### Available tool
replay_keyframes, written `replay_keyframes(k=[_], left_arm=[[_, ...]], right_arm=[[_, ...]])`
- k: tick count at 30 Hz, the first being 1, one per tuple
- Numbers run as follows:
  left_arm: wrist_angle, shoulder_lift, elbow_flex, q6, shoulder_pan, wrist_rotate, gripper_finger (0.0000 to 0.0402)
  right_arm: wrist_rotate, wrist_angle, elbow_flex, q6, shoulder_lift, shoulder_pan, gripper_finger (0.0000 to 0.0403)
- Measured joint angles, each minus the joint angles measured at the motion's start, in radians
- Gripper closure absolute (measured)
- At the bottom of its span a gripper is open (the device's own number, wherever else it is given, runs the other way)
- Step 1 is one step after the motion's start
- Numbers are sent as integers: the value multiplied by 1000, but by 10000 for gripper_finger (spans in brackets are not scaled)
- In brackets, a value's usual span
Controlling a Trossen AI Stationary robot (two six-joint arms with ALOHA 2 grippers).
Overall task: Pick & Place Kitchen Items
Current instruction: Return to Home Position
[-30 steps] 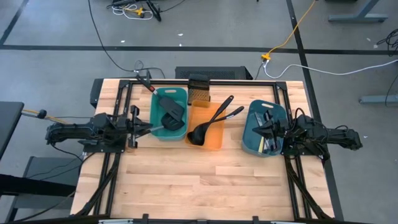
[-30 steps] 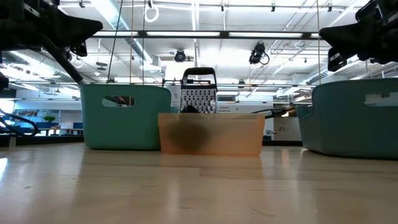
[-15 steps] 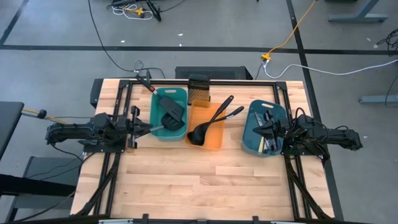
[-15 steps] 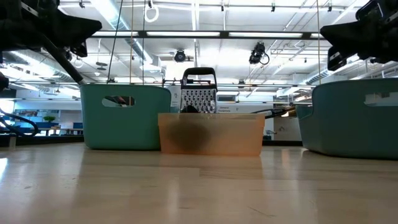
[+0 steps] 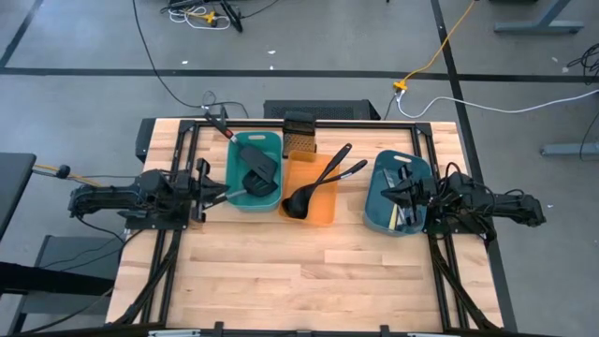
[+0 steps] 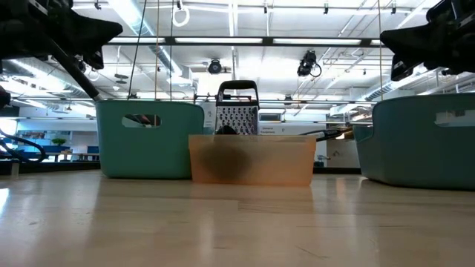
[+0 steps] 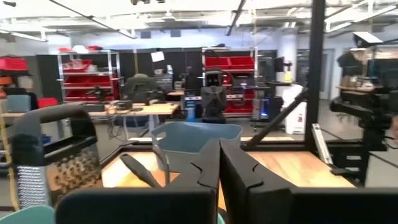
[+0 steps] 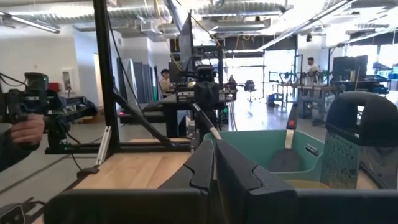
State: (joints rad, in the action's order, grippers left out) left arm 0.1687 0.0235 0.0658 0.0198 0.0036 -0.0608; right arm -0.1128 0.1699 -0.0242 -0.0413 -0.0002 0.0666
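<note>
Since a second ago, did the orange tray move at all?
No. The orange tray is in the same spot as before, with its far end right by the box grater and its side against the teal bin.

Below the right gripper (image 5: 391,193), the cutlery pieces (image 5: 402,219) in the blue tray (image 5: 372,210) are too small to tell apart, and the gripper partly covers them.

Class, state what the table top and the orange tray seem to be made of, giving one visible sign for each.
Table top: wood, apparently, pale with plank seams and grain, slightly glossy. Orange tray: likely translucent plastic; dark contents show dimly through its wall.
</note>
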Motion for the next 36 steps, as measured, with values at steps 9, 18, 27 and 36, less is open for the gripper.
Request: replay_keyframes(k=[9, 18, 27, 36], left_arm=[[0, 0, 0, -2, 0, -36, 363], [-7, 2, 0, -8, 0, -43, 359], [-8, 2, 0, -8, 0, -43, 360], [-7, 2, 0, -8, 0, -43, 360]], right_arm=[[0, -4, 0, -49, 0, 0, 374], [0, -1, 0, -55, 0, 0, 374], [0, 0, 0, -55, 0, 0, 374], [0, 0, 0, -55, 0, 0, 374]])
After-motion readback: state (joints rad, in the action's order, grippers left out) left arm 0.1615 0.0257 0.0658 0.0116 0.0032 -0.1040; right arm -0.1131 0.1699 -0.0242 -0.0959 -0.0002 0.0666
